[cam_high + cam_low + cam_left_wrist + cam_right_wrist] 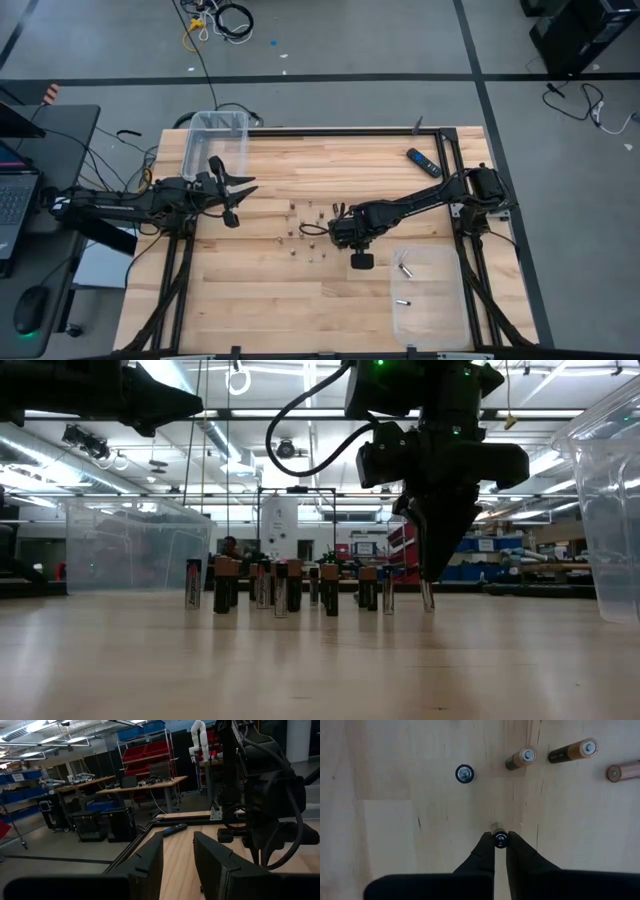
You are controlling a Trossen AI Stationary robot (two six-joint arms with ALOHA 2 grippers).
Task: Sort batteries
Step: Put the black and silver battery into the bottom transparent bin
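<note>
My right gripper (500, 841) points straight down at the pale, grainy wooden table (260, 290), its two dark tapered fingers pinched on one small upright cylindrical battery (500, 839) with a silvery body and dark-rimmed round top. The other little upright batteries (275, 584), some copper-topped, some silvery, stand in a loose cluster near the table's middle, just beside that gripper. My left gripper (236, 194) hangs near the clear plastic bin (213, 140), its flat black fingers apart on nothing.
</note>
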